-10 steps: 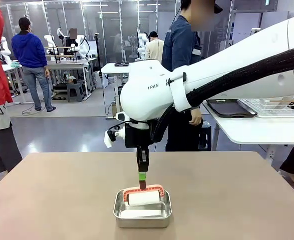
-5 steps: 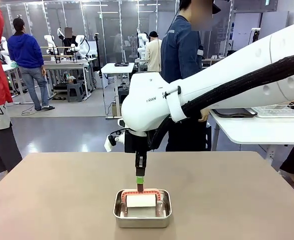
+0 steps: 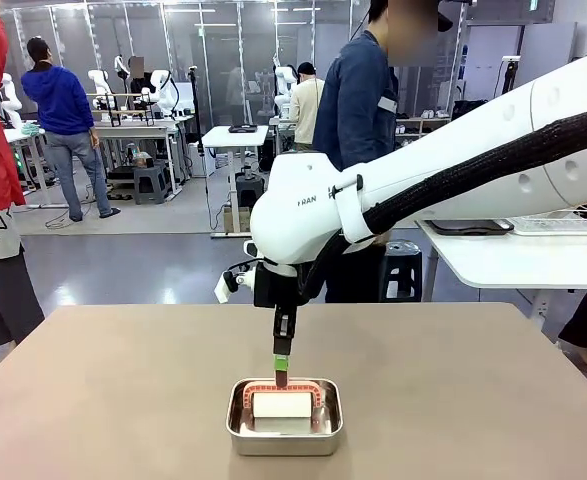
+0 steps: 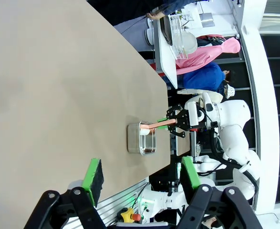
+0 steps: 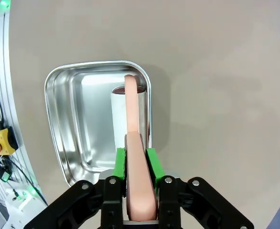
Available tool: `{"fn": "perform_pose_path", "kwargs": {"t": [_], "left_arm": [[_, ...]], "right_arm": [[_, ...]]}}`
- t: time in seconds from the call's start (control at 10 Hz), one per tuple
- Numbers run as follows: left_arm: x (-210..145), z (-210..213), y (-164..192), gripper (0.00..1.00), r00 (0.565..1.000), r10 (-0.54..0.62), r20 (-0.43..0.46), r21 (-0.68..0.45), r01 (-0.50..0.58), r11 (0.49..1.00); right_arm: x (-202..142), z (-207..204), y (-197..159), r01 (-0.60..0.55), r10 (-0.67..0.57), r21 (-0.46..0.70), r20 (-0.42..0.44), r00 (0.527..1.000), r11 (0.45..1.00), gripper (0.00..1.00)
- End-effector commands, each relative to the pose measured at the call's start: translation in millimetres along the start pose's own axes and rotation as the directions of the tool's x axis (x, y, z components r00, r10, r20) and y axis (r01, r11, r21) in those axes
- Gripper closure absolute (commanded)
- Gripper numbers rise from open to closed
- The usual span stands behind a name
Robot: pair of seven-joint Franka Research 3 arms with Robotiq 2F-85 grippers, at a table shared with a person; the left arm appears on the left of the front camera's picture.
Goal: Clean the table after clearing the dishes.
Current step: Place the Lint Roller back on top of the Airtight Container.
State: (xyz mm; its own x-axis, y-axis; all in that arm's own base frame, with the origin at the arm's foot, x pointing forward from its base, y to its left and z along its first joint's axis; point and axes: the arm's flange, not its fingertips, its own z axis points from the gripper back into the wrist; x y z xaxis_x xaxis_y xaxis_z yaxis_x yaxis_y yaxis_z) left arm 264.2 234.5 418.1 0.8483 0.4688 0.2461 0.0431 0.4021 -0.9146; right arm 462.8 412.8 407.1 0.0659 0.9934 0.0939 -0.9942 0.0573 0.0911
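Beyond the far edge, a lab hall spreads out with people standing among other benches, and at about 2 o'clock in the front view sits a white side table (image 3: 513, 262) carrying a dark tray and a wire rack. Nearer, the large rectangular table with a plain matte beige-brown top (image 3: 123, 390) takes up the lower half of that view. On it, toward 6 o'clock and close to the robot's edge, stands a small rectangular steel pan with rounded corners (image 3: 285, 430). Inside the pan rests the white roll of a cleaning roller (image 3: 282, 405), framed by a salmon-pink bracket, with its long salmon-pink handle (image 5: 131, 119) rising up out of the pan. The right gripper (image 3: 282, 362) hangs directly above the pan at 12 o'clock from it, and its green pads are clamped narrowly on both sides of that handle, as the right wrist view (image 5: 140, 167) shows plainly; there the roll lies along the pan's right-hand wall, leaving the polished bottom to the left bare. The white right arm (image 3: 453, 170) sweeps in from 3 o'clock. In the left wrist view the left gripper (image 4: 139, 177) is held well apart from the pan (image 4: 141, 138), its two green-padded fingers (image 4: 93, 174) spread wide with nothing between them, and the tabletop (image 4: 58, 95) stretches away bare toward 11 o'clock.
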Motion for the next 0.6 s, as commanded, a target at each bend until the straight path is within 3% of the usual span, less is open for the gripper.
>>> {"fn": "perform_pose_path", "kwargs": {"t": [0.0,0.1,0.2,0.5], "left_arm": [[-1.8,3.7,-3.3,0.17,1.0,0.004,-0.007,0.008,-0.004,1.0],[-1.8,3.7,-3.3,0.17,1.0,0.004,-0.007,0.008,-0.004,1.0],[-1.8,3.7,-3.3,0.17,1.0,0.004,-0.007,0.008,-0.004,1.0],[-1.8,3.7,-3.3,0.17,1.0,0.004,-0.007,0.008,-0.004,1.0]], "right_arm": [[-2.1,3.6,6.4,0.013,-0.011,-0.042,0.044,0.999,0.999,0.39],[-1.7,10.6,7.6,0.012,-0.009,-0.06,0.043,0.999,0.998,0.08],[-2.3,17.5,8.4,0.01,-0.007,-0.072,0.045,0.999,0.997,0.01],[-5.5,32.3,8.0,0.023,-0.018,-0.092,0.053,0.998,0.995,0.0]]}}
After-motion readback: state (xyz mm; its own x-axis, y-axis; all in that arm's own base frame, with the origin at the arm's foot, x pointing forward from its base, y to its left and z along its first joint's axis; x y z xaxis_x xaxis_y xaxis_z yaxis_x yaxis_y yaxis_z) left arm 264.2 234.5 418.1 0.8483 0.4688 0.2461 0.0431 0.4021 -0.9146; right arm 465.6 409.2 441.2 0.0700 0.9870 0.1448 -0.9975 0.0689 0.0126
